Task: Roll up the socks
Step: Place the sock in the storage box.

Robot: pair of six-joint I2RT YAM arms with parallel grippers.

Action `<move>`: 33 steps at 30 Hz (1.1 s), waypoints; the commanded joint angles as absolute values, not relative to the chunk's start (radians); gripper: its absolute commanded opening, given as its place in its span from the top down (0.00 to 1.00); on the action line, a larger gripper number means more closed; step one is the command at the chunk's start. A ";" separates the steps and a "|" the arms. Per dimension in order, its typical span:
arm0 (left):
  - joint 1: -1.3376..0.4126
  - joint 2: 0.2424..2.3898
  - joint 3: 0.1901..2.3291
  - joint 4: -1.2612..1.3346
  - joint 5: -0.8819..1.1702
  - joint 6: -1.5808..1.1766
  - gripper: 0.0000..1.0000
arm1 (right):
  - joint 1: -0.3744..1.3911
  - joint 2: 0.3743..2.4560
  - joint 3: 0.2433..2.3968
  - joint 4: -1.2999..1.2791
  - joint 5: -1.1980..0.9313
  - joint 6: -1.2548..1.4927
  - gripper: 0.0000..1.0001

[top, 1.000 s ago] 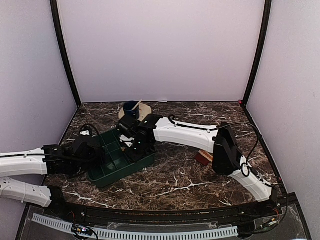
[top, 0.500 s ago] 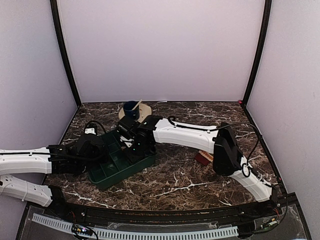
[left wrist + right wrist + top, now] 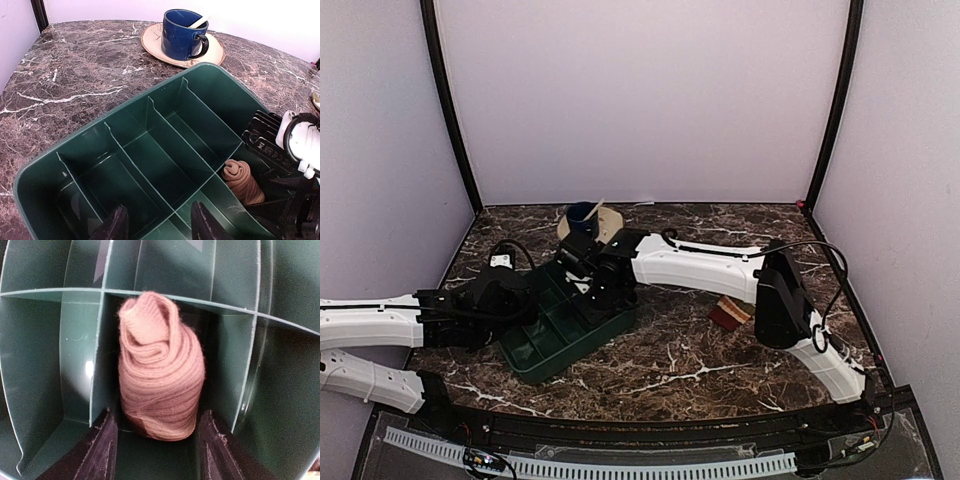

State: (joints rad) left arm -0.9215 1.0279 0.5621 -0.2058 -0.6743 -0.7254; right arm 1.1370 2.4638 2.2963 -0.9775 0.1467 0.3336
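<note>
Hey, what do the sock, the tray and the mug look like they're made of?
Sock: soft ribbed knit fabric, tan and matte; the ribs and rolled folds show. Tray: likely moulded plastic, dark green with a slight sheen and thin rigid dividers. Mug: probably glazed ceramic, blue with glossy highlights.

Rolled tan sock (image 3: 160, 375) stands bundled inside one green tray (image 3: 35, 355) compartment

right claw (image 3: 156, 436) opened, rolled sock (image 3: 160, 385) released in tray (image 3: 45, 355)
</note>
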 commanded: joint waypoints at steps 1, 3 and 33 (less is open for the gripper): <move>-0.925 1.028 0.570 -0.201 -0.692 -0.720 0.55 | 1.132 2.412 2.264 -0.995 0.198 0.320 0.48; -0.925 1.028 0.569 -0.204 -0.692 -0.722 0.55 | 1.132 2.391 2.254 -0.969 0.201 0.317 0.48; -0.925 1.042 0.550 -0.207 -0.682 -0.750 0.55 | 1.123 2.431 2.316 -0.862 0.149 0.253 0.84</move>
State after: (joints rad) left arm -0.9215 1.0424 0.5617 -0.2062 -0.6739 -0.7383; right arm 1.1275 2.3993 2.2650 -0.8864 0.1860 0.2638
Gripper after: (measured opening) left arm 0.450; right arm 0.169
